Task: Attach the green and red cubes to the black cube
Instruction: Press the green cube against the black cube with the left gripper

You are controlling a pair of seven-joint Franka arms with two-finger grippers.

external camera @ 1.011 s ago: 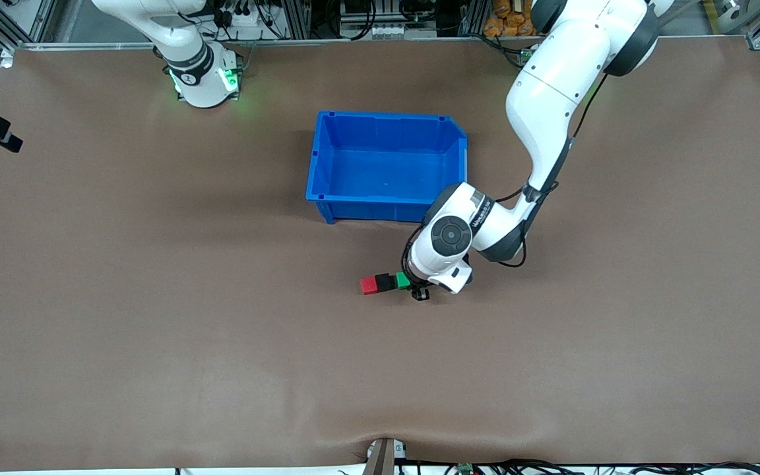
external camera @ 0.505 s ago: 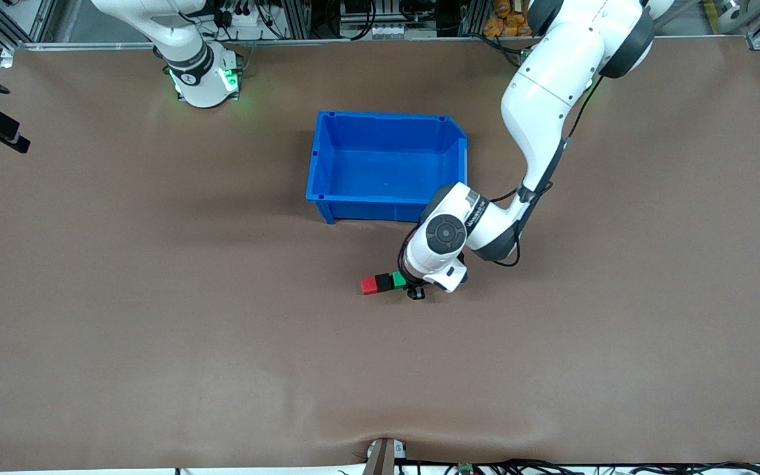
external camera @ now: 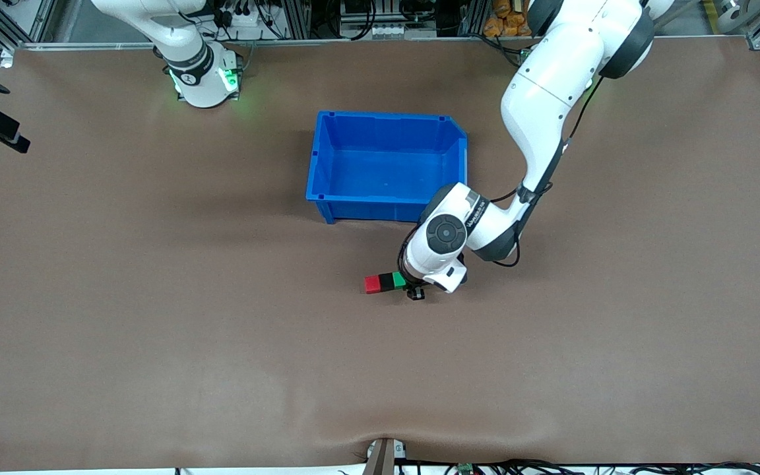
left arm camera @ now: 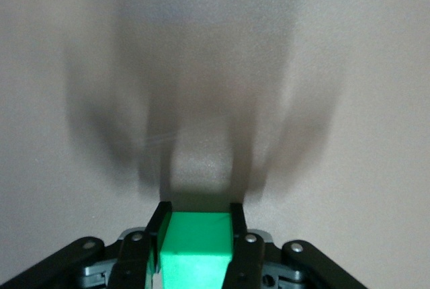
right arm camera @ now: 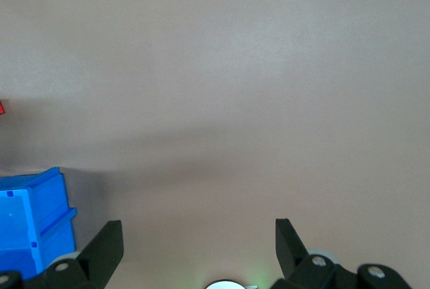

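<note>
Brown matting covers the whole counter (external camera: pixel 156 330), smooth apart from a slight ripple at the edge nearest the front camera, and metal framing with cables and equipment runs along the edge where the two arm bases stand. A blue bin (external camera: pixel 386 165) sits near the middle of the counter. Nearer the front camera than the bin, three small cubes lie in a touching row: the red cube (external camera: pixel 372 284) toward the right arm's end, the black cube (external camera: pixel 386 282) between, and the green cube (external camera: pixel 398 280) toward the left arm's end. The left tool (external camera: pixel 413 287) is down at that row, its fingers (left arm camera: pixel 158 235) clamped on the green cube (the left wrist view shows the cube's flat sides pressed between them). The right arm waits at its base, its right tool (right arm camera: pixel 195 242) spread wide over bare matting, with a corner of the bin in its view.
</note>
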